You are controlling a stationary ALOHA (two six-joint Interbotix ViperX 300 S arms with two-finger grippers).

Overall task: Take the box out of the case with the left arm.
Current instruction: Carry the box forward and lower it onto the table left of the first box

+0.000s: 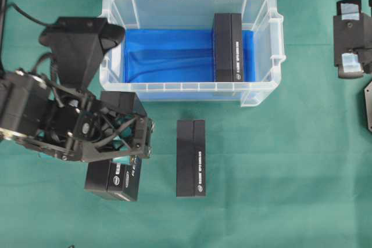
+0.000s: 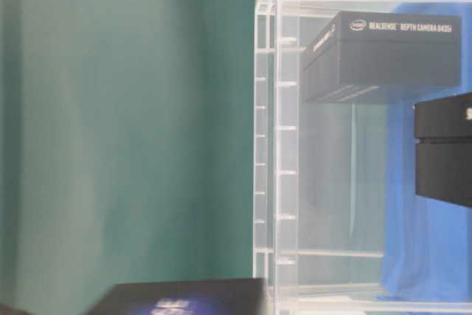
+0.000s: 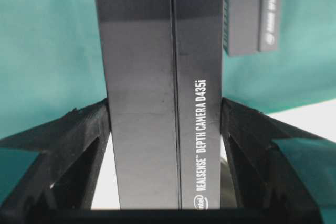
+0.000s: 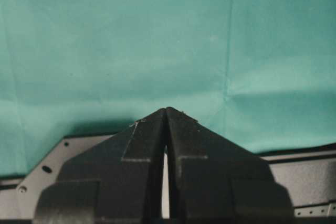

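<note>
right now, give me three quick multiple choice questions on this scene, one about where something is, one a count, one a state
1. Where is the box that remains inside the case?
A. at the case's right end in the overhead view
B. at the case's left end
C. lying across the case's middle

2. How many black boxes show in the overhead view?
A. one
B. two
C. three

3. What is the left gripper doing?
A. open over bare cloth
B. shut on a box
C. reaching inside the case

Answers: 1 A, the overhead view shows it against the right end, on the blue sheet. 2 C, one in the case, one loose box on the green cloth, one at the left gripper. 3 B, the left wrist view shows both fingers pressed to the box's sides, outside the case.
</note>
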